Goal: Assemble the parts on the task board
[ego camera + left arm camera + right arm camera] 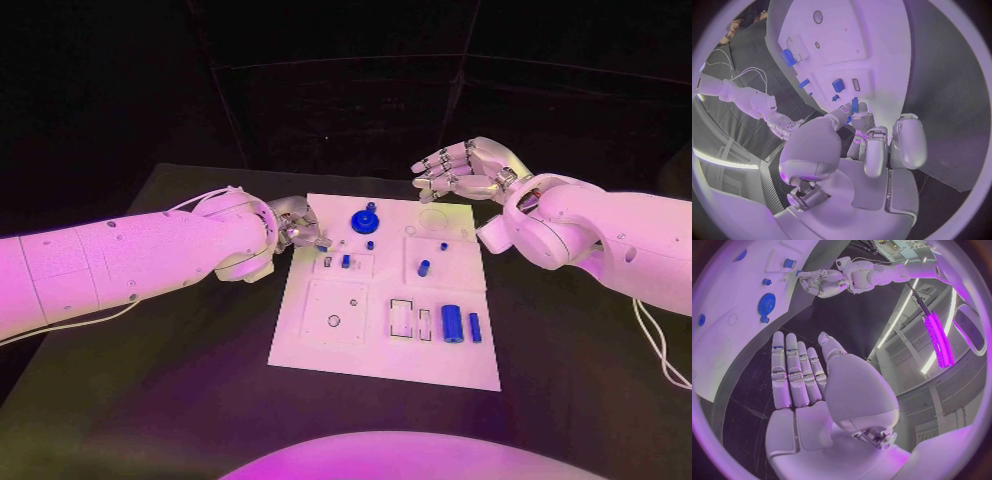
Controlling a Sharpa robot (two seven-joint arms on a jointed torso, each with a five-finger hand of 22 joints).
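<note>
near edge of board: the board (339, 355) sits mid-table, and down near its near right corner a fat blue cylinder (453, 323) lies next to a thinner blue peg (475, 327), with a couple of open slots just to their left. Near left part has a plate with a small hole, nothing in it as far as I can tell.

middle of board: two short blue pins (424, 268) on the right side, plus tiny blue bits near the left edge. Too small to say if they're seated or just lying there.

left hand: the left hand (299, 230) is right at the board's left edge, toward the far end. The wrist cam shows the fingers pinching a small blue part (854, 106) at the tips, the rest curled in.

far end of board: a blue gear (365, 221) with a little knob behind it, close to the far edge.

right hand: the right hand (459, 168) hangs off the far right corner, fingers straight and a bit apart, holding nothing.

step, my guess: looks like the left hand is mid-carry with that small part, headed for a socket in the far left area.

next move: line the part up upright over its hole, then push straight down. Tilted, it'll probably jam.
</note>
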